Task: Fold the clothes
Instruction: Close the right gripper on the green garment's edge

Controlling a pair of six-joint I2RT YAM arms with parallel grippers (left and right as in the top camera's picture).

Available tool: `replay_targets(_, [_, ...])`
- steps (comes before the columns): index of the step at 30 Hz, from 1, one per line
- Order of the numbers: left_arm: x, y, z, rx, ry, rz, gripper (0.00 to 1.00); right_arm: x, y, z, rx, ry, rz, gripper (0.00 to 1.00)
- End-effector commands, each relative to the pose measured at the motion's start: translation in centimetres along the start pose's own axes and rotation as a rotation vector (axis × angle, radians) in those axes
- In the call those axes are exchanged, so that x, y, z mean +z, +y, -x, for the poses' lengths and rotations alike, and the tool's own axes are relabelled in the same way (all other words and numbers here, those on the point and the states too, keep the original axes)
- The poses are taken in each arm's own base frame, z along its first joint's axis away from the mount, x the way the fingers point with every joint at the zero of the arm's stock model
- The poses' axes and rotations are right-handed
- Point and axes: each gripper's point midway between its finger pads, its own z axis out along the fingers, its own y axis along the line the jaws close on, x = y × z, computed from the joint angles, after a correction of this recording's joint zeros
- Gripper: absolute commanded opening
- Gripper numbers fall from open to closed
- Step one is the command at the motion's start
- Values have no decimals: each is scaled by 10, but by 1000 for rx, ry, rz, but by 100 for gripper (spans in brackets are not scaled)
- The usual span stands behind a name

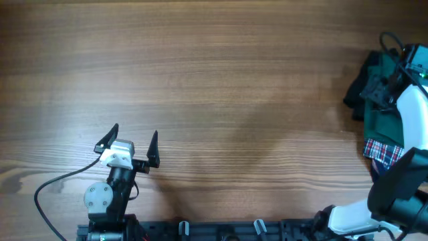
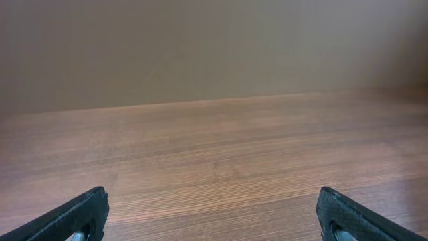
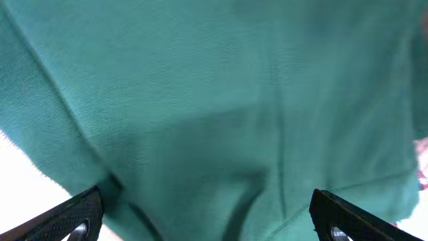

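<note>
The dark green garment [image 1: 380, 115] lies bunched at the table's far right edge, partly under my right arm [image 1: 412, 110]. In the right wrist view the green fabric [image 3: 214, 100] fills nearly the whole frame. My right gripper [image 3: 210, 217] is open wide just above it, with green cloth between and below the fingers and nothing held. My left gripper [image 1: 132, 139] is open and empty over bare wood at the front left, far from the garment. It also shows in the left wrist view [image 2: 212, 217], with only the wooden table [image 2: 221, 154] ahead.
A black garment [image 1: 356, 90] lies against the green one on its left. A red-white-blue plaid cloth [image 1: 384, 152] lies just in front of it. A black cable [image 1: 50, 194] trails from the left arm's base. The wooden table [image 1: 221, 87] spans the view.
</note>
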Motion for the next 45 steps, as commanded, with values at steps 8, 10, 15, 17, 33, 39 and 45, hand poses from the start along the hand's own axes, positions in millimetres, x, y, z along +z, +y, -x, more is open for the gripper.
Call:
replay_targets(8, [0, -2, -2, 4, 4, -13, 100, 26, -5, -14, -4, 76, -68, 100])
replay_targets(10, [0, -2, -2, 3, 4, -13, 100, 26, -7, -14, -4, 79, -73, 100])
replay_targets(15, [0, -2, -2, 3, 4, -13, 100, 25, 0, -17, -19, 93, -24, 100])
replay_targets(17, [0, -2, -2, 3, 4, -13, 100, 23, 4, -17, -26, 91, 1, 100])
replay_targets(33, [0, -2, -2, 3, 4, -13, 100, -30, -8, -11, -27, 15, 31, 100])
replay_targets(39, [0, -2, -2, 3, 4, -13, 100, -17, -24, -14, -35, 40, -72, 100])
replay_targets(45, [0, -2, -2, 3, 4, -13, 100, -8, -39, -12, -16, 49, -89, 100])
